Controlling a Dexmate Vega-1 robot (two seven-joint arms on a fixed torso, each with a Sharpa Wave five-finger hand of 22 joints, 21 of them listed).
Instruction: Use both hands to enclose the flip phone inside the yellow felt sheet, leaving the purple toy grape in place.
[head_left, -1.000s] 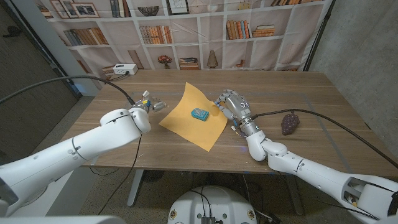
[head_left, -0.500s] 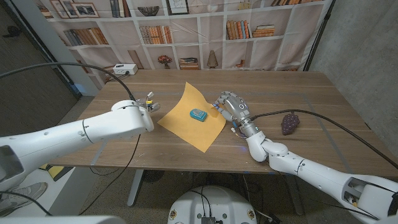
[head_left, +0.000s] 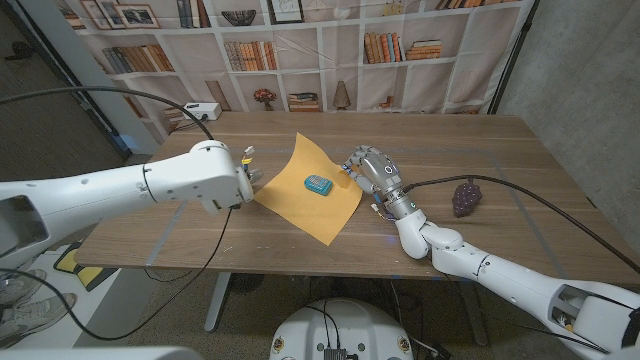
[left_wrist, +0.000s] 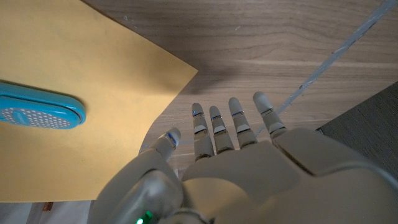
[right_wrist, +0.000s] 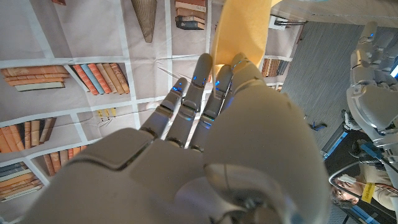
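Two robot hands reach onto the wooden tabletop from the near edge, one at each side of the yellow felt sheet. The sheet lies mostly flat, its right edge raised, turned like a diamond, with one corner toward the robot and the opposite corner toward the bookshelf backdrop.

The left robot hand is at the left corner of the sheet. In the left wrist view this hand has its fingers straight and a little apart, holding nothing, with the fingertips close to the sheet's edge.

The right robot hand is at the right edge of the sheet. Its fingers are bent downward near the felt, and they hold the edge.

The flip phone lies closed on the middle of the sheet, blue, between both hands and nearer to the right one. Its long axis runs roughly left to right, a little slanted.

The purple toy grape lies on bare wood, well apart to the right of the right hand.
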